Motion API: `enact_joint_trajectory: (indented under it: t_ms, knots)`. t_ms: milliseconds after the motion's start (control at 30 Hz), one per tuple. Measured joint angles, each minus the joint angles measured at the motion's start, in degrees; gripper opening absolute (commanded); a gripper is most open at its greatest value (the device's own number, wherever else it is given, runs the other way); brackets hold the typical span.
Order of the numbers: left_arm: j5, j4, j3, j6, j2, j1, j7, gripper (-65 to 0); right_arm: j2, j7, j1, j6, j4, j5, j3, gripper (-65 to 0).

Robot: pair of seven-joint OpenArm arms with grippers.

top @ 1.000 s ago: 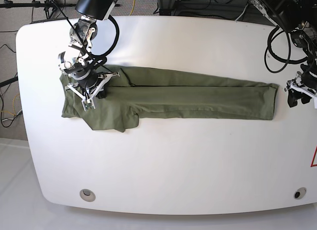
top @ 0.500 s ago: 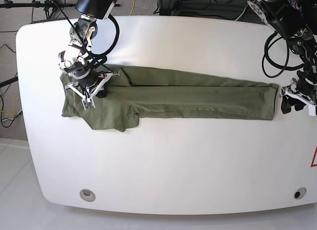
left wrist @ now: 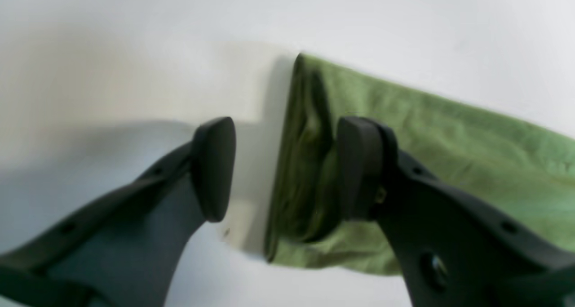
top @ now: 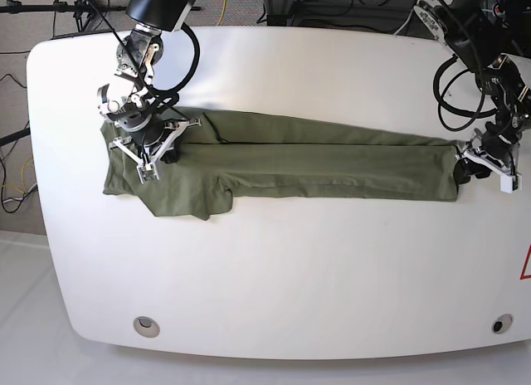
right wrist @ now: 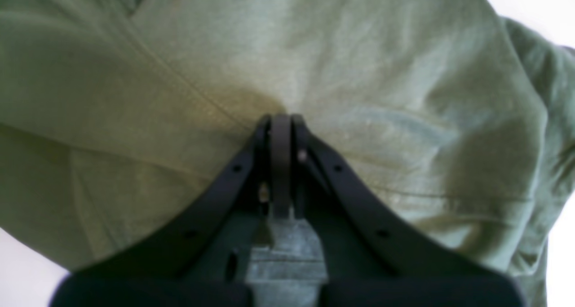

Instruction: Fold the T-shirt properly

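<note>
Where cloth lies, white tabletop (top: 307, 277).

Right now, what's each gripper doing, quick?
Left gripper: open, its fingers about the T-shirt's folded end, not closed on it.
Right gripper: closed, tips above the shirt; can't tell if any cloth is pinched.
</note>
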Motion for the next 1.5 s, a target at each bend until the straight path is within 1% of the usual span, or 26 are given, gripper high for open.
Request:
enact_joint_trajectory:
  t_ms: [100,233,533,833,900,967,1000,1033,1100,1500]
  knots:
    - [0.66,-1.05,1.57,0.31,-0.15,-0.28,0.07,-32.2,0.00,-0.04,0.00,0.00,0.00,-0.04,0.00,-65.0]
    - [0.00,-2.43,2.93,0.02,0.04,-1.07,-0.04,-32.0,0.02,-0.02,0.00,0.04,0.00,0.02,0.00,-65.0]
    - [-1.03,-4.87,3.93,-0.11,-0.17,-1.16,-1.38,-32.0,0.00,-0.04,0.00,0.17,0.02,-0.02,0.00,-65.0]
    - [-1.57,-6.14,4.11,-0.13,0.39,-1.09,-4.46,-32.8,0.02,-0.07,0.00,0.17,0.02,-0.02,0.00,-65.0]
    - [-1.53,-6.14,4.11,-0.13,0.37,-1.03,-4.50,-36.2,0.17,-0.02,0.00,0.17,0.02,0.02,-0.07,-65.0]
    - [-1.44,-6.14,4.11,-0.11,0.37,-1.03,-4.50,-44.5,0.50,-0.07,0.00,0.22,0.02,0.00,-0.09,-65.0]
    - [-1.44,-6.14,4.11,-0.07,0.37,-1.03,-4.46,-50.0,0.57,-0.09,0.00,0.22,0.02,0.00,-0.09,-65.0]
    - [-1.09,-6.19,4.11,-0.09,0.37,-1.01,-4.37,-57.0,0.66,-0.09,0.00,0.22,0.02,0.00,-0.09,-65.0]
    - [-0.83,-6.21,4.11,-0.09,0.46,-0.98,-4.11,-65.0,0.66,-0.11,-0.02,0.22,0.02,0.00,-0.09,-65.0]
    - [-0.94,-5.84,6.21,0.09,0.50,-0.87,-3.67,-64.9,0.63,-0.20,-0.02,0.22,0.02,0.00,-0.09,-65.0]
